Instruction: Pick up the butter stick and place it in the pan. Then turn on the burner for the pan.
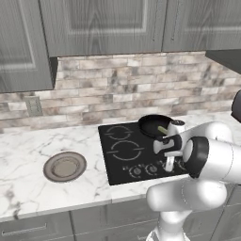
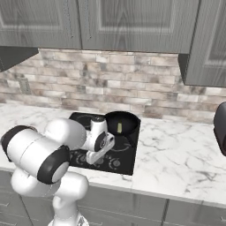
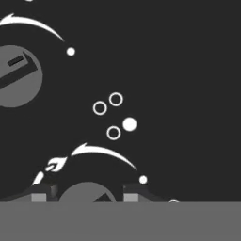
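Hovering low over the front edge of the black cooktop, the hand straddles a grey round knob with a dark bar across it; 1 finger tip sits at the knob's 9 o'clock and the other at its 3 o'clock. Both tips stand apart, close beside the knob, but whether they press on it I cannot tell.

No brand name or readable writing appears anywhere. Printed on the glass are white marks only: a curved arrow arcing over the knob, a flame sign at its 10 o'clock, and, further up, a cluster of 3 hollow rings with 1 filled dot at the cluster's 4 o'clock. A 2nd knob lies toward 10 o'clock in the hand view, with its own curved arrow and dot.

From the right base view, the butter stick lies inside the pan, near its middle, and the pan rests on the cooktop's far right ring. A grey-brown plate sits on the marble worktop, well apart at the cooktop's 9 o'clock.
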### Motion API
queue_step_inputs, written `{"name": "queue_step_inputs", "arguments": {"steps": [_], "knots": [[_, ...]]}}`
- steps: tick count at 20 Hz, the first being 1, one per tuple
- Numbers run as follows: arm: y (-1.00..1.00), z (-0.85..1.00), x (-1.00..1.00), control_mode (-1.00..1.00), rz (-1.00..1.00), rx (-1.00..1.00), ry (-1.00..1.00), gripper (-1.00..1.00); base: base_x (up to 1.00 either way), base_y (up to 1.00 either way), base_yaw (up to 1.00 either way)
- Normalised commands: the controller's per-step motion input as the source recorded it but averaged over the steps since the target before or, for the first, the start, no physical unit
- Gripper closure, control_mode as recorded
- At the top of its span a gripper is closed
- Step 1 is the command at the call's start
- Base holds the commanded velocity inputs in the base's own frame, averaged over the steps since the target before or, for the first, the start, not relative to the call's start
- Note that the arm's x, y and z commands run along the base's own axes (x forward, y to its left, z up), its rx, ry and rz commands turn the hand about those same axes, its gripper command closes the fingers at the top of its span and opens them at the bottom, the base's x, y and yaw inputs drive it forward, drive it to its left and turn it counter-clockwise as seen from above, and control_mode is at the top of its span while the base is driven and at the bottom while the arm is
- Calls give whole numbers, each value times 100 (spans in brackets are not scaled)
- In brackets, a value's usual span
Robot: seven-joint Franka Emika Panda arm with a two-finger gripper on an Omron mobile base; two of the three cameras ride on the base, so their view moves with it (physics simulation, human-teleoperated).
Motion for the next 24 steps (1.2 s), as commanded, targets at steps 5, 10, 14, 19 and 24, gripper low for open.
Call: {"name": "queue_step_inputs", "arguments": {"steps": [5,10,14,19,24], "knots": [[-10,-90,-70,-100,36,-19,-9,100,0,0,0],[-13,-87,-87,-100,38,-15,-13,100,0,0,0],[-9,-68,-80,-100,36,-8,-12,100,0,0,0],[-13,-64,-68,-100,37,-4,-8,100,0,0,0],[-18,-81,-79,-100,43,-6,-8,100,0,0,0]]}}
